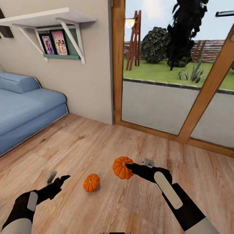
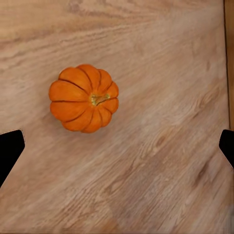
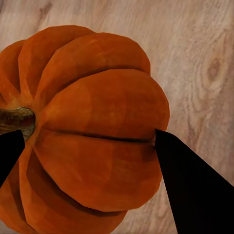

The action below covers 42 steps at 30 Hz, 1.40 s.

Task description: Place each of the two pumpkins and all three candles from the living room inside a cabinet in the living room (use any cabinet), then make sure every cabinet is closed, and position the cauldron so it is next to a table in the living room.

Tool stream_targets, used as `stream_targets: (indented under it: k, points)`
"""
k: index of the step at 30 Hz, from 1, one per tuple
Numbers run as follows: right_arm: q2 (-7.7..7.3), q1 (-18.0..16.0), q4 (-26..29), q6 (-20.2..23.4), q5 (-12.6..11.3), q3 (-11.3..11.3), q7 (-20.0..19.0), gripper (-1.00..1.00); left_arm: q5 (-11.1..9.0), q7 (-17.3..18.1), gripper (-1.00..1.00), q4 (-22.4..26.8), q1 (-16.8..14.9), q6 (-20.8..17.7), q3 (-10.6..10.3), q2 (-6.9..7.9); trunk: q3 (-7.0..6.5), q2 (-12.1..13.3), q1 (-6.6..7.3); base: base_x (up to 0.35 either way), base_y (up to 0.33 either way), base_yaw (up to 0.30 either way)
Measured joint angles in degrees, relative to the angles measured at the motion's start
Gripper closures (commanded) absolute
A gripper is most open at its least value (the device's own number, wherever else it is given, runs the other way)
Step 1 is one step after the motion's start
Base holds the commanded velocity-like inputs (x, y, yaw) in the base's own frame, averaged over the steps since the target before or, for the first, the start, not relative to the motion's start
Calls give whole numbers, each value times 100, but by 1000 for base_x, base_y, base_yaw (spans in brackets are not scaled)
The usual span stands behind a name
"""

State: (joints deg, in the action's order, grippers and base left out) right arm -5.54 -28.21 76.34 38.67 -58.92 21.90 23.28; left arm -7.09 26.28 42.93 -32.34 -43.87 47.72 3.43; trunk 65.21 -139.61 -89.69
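Two orange ribbed pumpkins are in view on the wooden floor area in front of me. My right gripper [image 1: 130, 169] is shut on the larger-looking pumpkin [image 1: 121, 167]; its dark fingers press both sides of that pumpkin [image 3: 97, 126], stem turned sideways, and it looks slightly raised. The other pumpkin [image 1: 91, 182] sits on the floor between my arms. My left gripper [image 1: 59, 177] hangs open left of it with nothing held. In the left wrist view this pumpkin [image 2: 84, 98] lies upright beyond the wide-apart fingertips [image 2: 10, 146]. Candles, cabinet, cauldron and table are out of view.
A blue sofa [image 1: 26, 107] stands at the left against the wall. Above it hangs a white shelf [image 1: 48, 18] with framed pictures. A wood-framed glass door [image 1: 201, 97] spans the far right. Wooden floor [image 1: 97, 143] stretches between sofa and door.
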Motion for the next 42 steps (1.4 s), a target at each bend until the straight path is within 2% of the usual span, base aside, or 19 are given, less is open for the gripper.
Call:
stream_targets:
  k: [6, 9, 11, 16, 22, 35, 42]
  points:
    - [-2, -9, 139, -11, -14, -1, -3, 100, 0, -2, -100, -20, 0, -116, 66, 0, 107, -241, -132, 0, 0, 0]
    - [-8, -15, 304, -2, -9, -4, -1, 100, 1, -7, -100, -83, 0, -125, 176, 4, 161, -361, -198, 0, 0, 0]
    - [-11, -17, 386, 1, -9, -7, 0, 100, 2, -8, -100, -197, 0, -127, 274, 14, 206, -365, -204, 0, 0, 0]
    - [-15, -18, 442, 9, 2, -9, 5, 100, 0, -26, -100, -337, 0, -107, 348, 46, 316, -372, -217, 0, 0, 0]
    - [-10, -22, 452, 7, 1, -9, 8, 100, -1, -36, -100, -509, 0, -72, 359, 46, 449, -380, -232, 0, 0, 0]
    - [-3, -22, 435, 0, -7, 0, 10, 100, -10, 17, -100, -531, 0, -104, 361, 53, 737, -397, -266, 0, 0, 0]
    - [-1, -22, 435, -4, -12, 0, 8, 100, -12, 40, -100, -532, 0, -120, 361, 53, 738, -398, -265, 0, 0, 0]
